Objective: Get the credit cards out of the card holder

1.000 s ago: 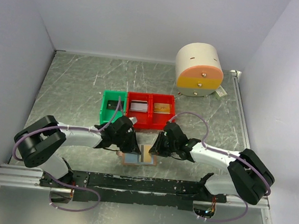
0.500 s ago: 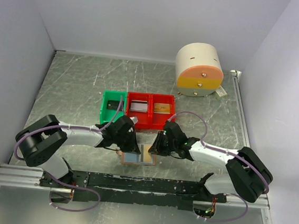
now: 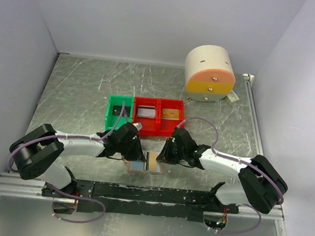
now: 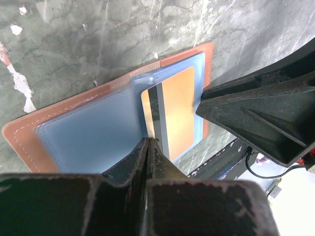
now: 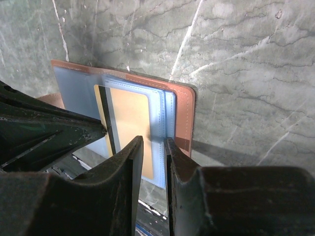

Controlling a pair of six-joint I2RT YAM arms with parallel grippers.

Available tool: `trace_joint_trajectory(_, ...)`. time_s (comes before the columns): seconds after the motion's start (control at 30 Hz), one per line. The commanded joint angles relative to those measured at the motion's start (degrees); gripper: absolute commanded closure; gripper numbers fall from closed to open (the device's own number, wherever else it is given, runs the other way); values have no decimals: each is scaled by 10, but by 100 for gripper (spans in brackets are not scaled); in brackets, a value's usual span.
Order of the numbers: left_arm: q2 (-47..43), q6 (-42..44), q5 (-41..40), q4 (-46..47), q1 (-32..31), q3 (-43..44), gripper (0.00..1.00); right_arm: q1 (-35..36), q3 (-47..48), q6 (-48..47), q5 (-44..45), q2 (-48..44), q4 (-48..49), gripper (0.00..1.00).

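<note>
The card holder (image 4: 22,140) looks like stitched tan leather with a smooth, faintly shiny blue-grey lining, its gold credit card (image 4: 178,110) like glossy plastic, on a grey, veined marble-look table (image 4: 98,39).

The left arm (image 3: 82,142) and the right arm (image 3: 226,162) are built from white link shells joined by rounded black joint housings. A lilac cable (image 3: 204,121) is looped along each. The gripper fingers (image 4: 118,196) are moulded in scuffed matte black, wedge-shaped.
</note>
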Motion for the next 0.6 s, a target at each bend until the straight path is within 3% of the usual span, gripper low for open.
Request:
trace_joint_trajectory(0.0,-5,1,-14,-2,-4,4,85,1,2,-15,9,6,-43,75)
trace_joint_trajectory(0.13,2,-2,-7,8,-4,3,65,0,7,-16,10,7,-45,75)
trace_joint_trajectory(0.27,8,-1,-6,15,-4,3,56,0,11,-18,6,16,-42,75)
trace_joint_trajectory(0.43,30,-6,-2,29,-4,3,57,0,7,-16,0,28,-30,75)
trace_joint_trajectory(0.57,27,-10,-5,41,-4,-4,67,0,13,-20,4,29,-35,75)
